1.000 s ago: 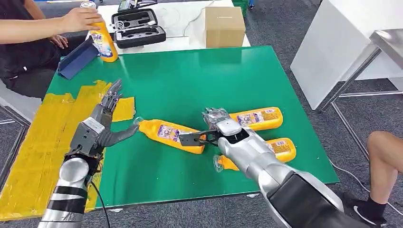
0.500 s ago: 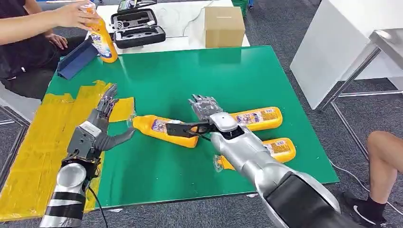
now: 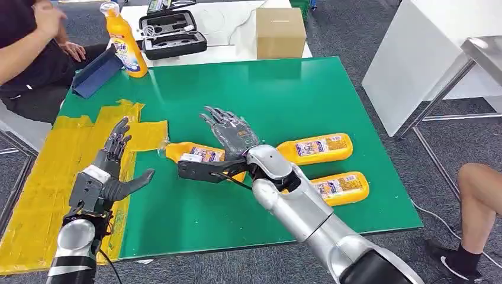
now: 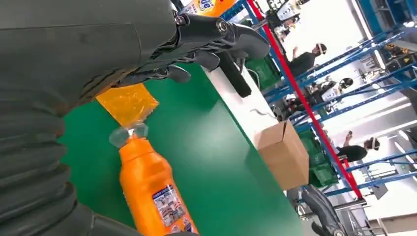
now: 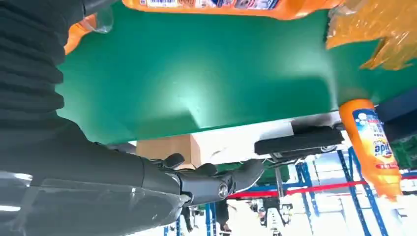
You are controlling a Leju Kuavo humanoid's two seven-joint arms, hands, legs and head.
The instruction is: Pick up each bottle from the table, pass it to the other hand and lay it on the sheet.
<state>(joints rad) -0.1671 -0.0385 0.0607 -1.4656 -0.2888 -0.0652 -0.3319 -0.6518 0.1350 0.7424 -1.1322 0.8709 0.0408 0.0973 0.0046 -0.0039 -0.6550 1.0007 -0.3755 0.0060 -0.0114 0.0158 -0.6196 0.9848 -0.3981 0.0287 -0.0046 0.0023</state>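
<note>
While the bottle (image 3: 198,155) lies sideways under the spread right hand (image 3: 228,133), its cap points toward the spread left hand (image 3: 112,165).

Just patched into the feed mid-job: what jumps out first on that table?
Three orange bottles lie on the green table: the nearest bottle under the right hand, which hovers over it with fingers spread, and two more bottles beside the right arm. The left hand waits open over the yellow sheet, and a fourth bottle stands upright at the far corner.
</note>
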